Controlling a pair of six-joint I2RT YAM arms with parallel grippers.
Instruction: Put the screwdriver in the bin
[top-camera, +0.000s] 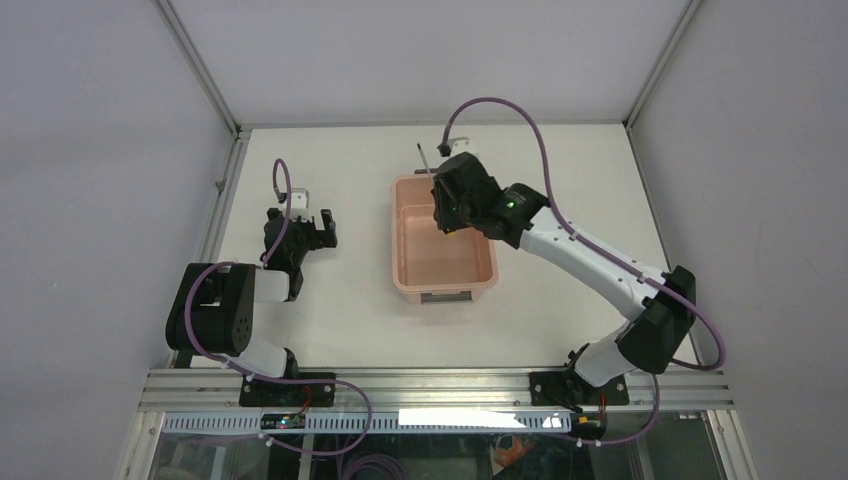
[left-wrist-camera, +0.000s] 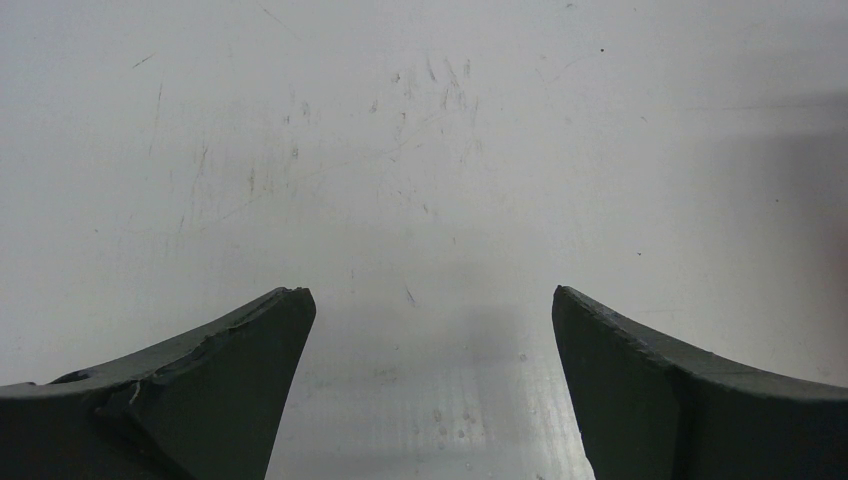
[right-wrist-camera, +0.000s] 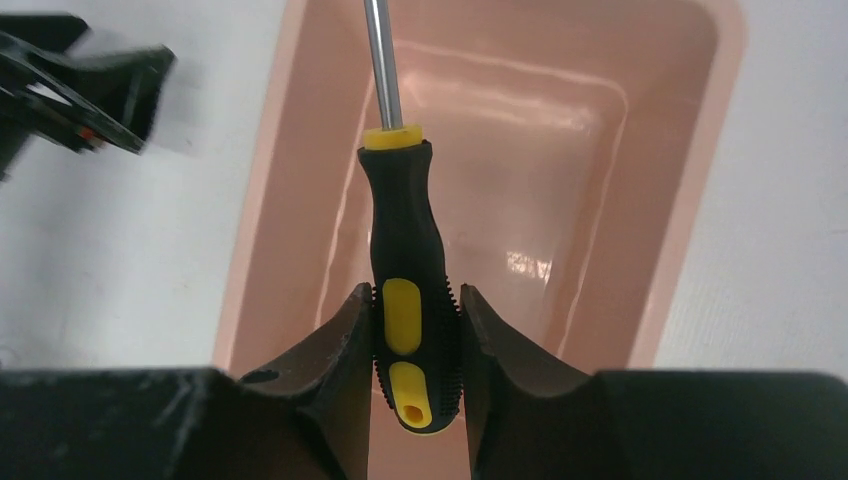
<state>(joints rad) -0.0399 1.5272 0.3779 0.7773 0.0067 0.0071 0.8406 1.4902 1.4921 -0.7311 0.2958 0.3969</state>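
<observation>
My right gripper (right-wrist-camera: 415, 295) is shut on the screwdriver (right-wrist-camera: 402, 220), pinching the lower part of its black-and-yellow handle. The thin shaft points away from the wrist, along the length of the salmon-pink bin (right-wrist-camera: 290, 150) below it. From above, the right gripper (top-camera: 446, 208) hangs over the far end of the bin (top-camera: 396, 250), and the screwdriver shaft (top-camera: 425, 158) sticks out past the far rim. The inside of the bin shows nothing but its bare floor. My left gripper (top-camera: 312, 228) stands open over bare table, left of the bin, with nothing between its fingers (left-wrist-camera: 270, 330).
The white table (top-camera: 330, 310) is walled on three sides, with metal frame rails along the left and right edges. The left gripper (right-wrist-camera: 75, 85) shows at the top left of the right wrist view, beside the bin. Purple cables loop off both arms.
</observation>
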